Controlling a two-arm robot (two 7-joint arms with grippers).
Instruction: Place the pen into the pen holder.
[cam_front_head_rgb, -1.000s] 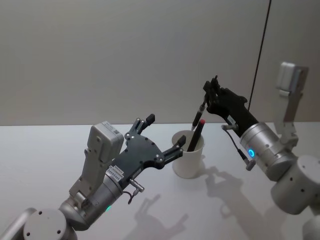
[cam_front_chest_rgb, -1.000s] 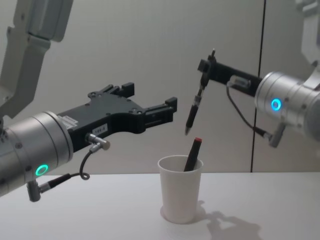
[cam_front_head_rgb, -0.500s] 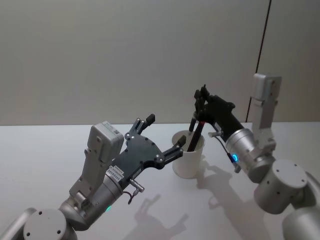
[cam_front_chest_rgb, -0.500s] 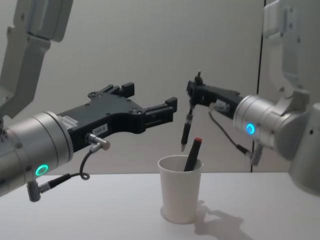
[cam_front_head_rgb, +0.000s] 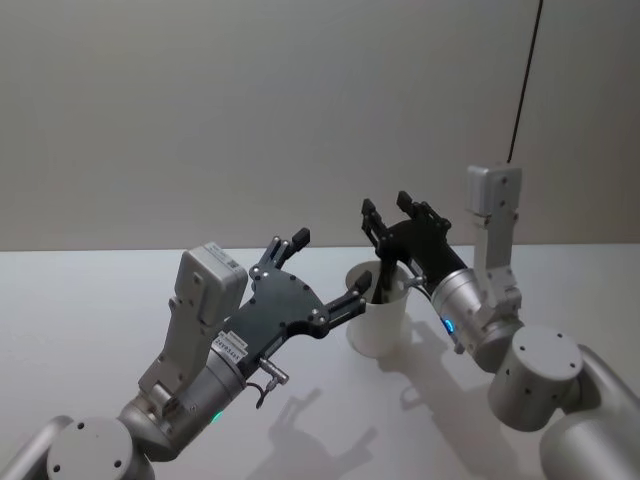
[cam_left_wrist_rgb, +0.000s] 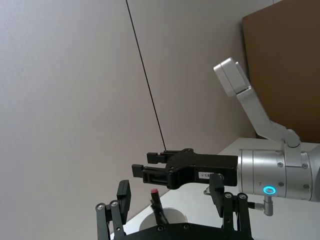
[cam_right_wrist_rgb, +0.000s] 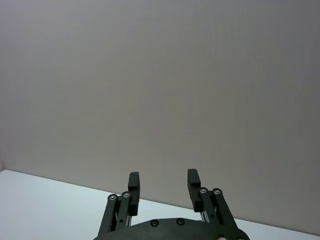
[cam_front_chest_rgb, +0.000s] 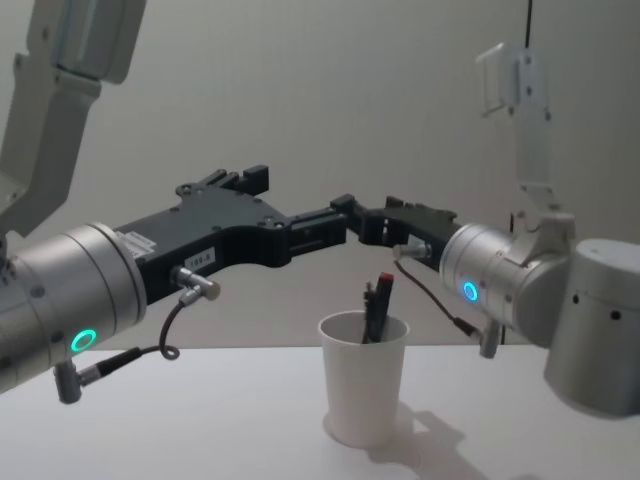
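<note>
Jaws on the right gripper (cam_front_head_rgb: 392, 219) stood apart with nothing between them, as the right wrist view showed plainly; the gripper hung just above the rim of the pen holder (cam_front_head_rgb: 379, 309). Jaws on the left gripper (cam_front_head_rgb: 322, 272) were likewise apart and empty, its fingers spread at the holder's left side, close by but, as far as I could judge, not touching it.

Inside the white cup stood two pens, leaning together against the far side. One carried a red cap (cam_front_chest_rgb: 385, 283); the other, a dark pen (cam_front_chest_rgb: 370, 310), rested beside it, and from the chest view it was hard to separate the two shafts lower down. The cup sat upright on the table (cam_front_head_rgb: 90, 300), between the two arms.

By my reading the pen was already in the holder, so what remained was the retreat. To do that well, the right gripper should rise straight up before swinging away, keeping its spread fingers clear of the red cap and the rim, since the light cup would tip at a slight knock. The left arm should hold off from the cup wall.

A small white label with print sat on the left gripper's body (cam_front_chest_rgb: 203, 258); its characters were too small to read.
</note>
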